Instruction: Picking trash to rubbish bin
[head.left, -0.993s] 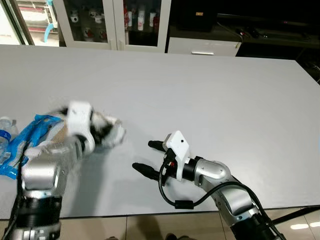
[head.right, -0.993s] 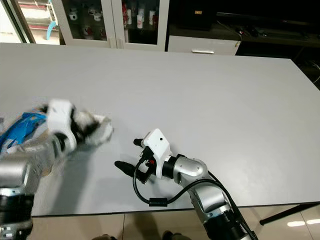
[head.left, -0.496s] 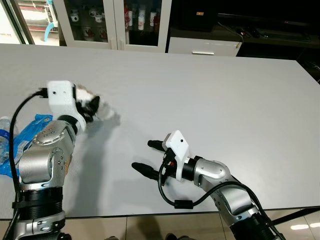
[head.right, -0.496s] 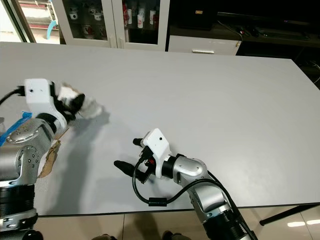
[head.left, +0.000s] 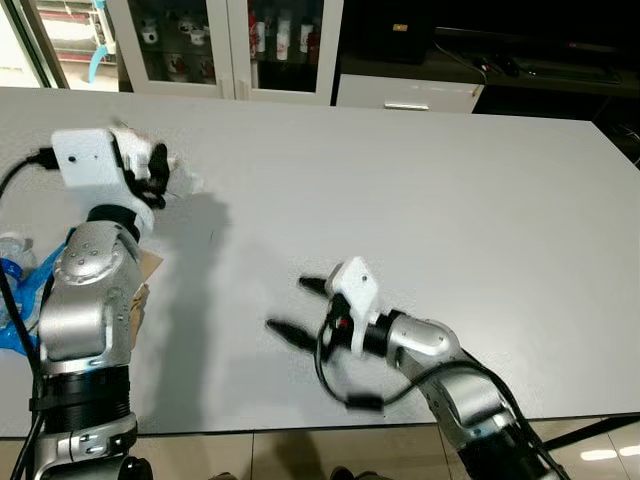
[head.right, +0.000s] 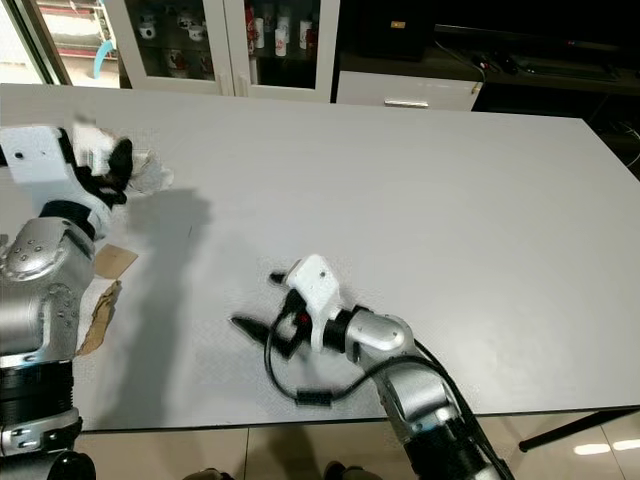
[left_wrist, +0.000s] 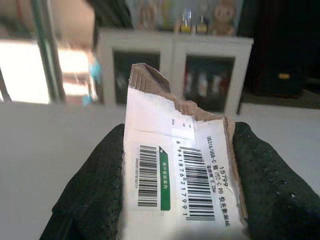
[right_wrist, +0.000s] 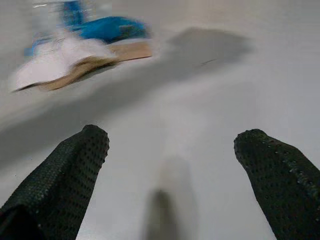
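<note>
While the left gripper is pinching a torn carton scrap with barcode labels, raised above the table at its left side, the right gripper is hovering low over the tabletop with fingers spread, gripping nothing. Scrap is looking light, thin and easily crumpled, so a grip across its flat faces near the middle is probably holding best; more trash is lying at the table's left edge

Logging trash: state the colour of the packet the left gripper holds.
White packet with black barcodes, torn brown top; left wrist view shows it best.
</note>
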